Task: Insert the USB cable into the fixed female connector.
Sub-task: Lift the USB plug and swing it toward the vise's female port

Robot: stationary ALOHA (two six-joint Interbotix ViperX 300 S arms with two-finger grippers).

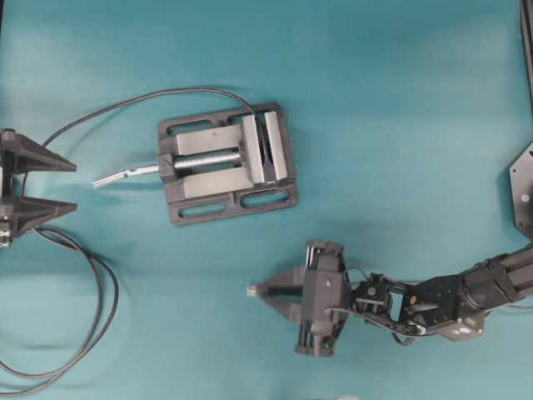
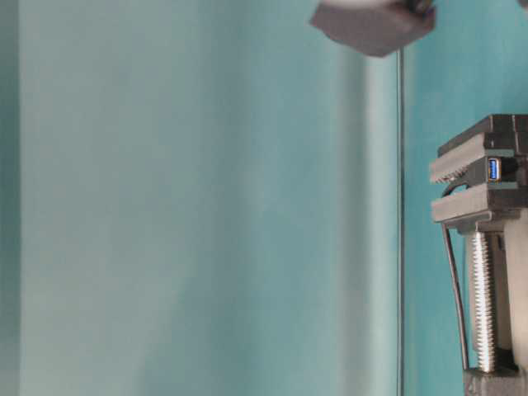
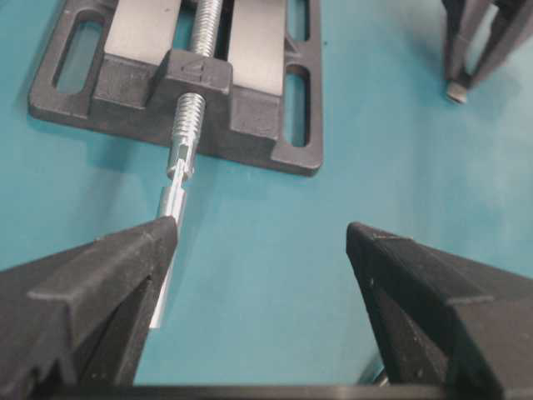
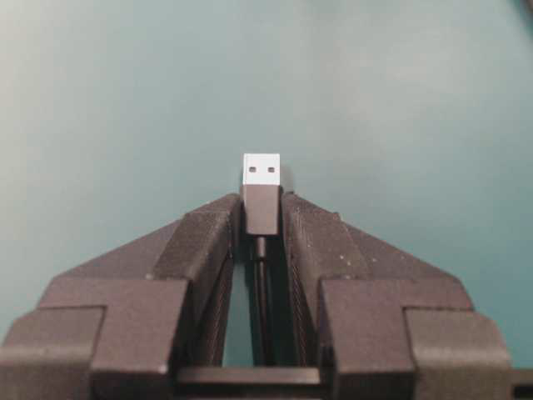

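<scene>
My right gripper point(image 1: 263, 291) is shut on the black body of the USB cable's plug point(image 4: 261, 208). The plug's silver tip point(image 4: 261, 169) sticks out past the fingertips and points left over the table point(image 1: 251, 290). The thin cable runs back between the fingers. The fixed female connector point(image 2: 493, 169), with a blue insert, is clamped between the jaws of the vise point(image 1: 225, 162), straight up from the plug. My left gripper point(image 1: 73, 187) stands open at the left edge, facing the vise's silver screw handle point(image 3: 179, 179), with nothing between its fingers point(image 3: 125, 267).
The connector's dark cable point(image 1: 125, 104) arcs from the vise to the left and lies in big loops point(image 1: 100, 292) at the lower left, close to my left gripper. A black mount point(image 1: 523, 190) sits at the right edge. The teal table point(image 1: 391, 108) surrounds the vise.
</scene>
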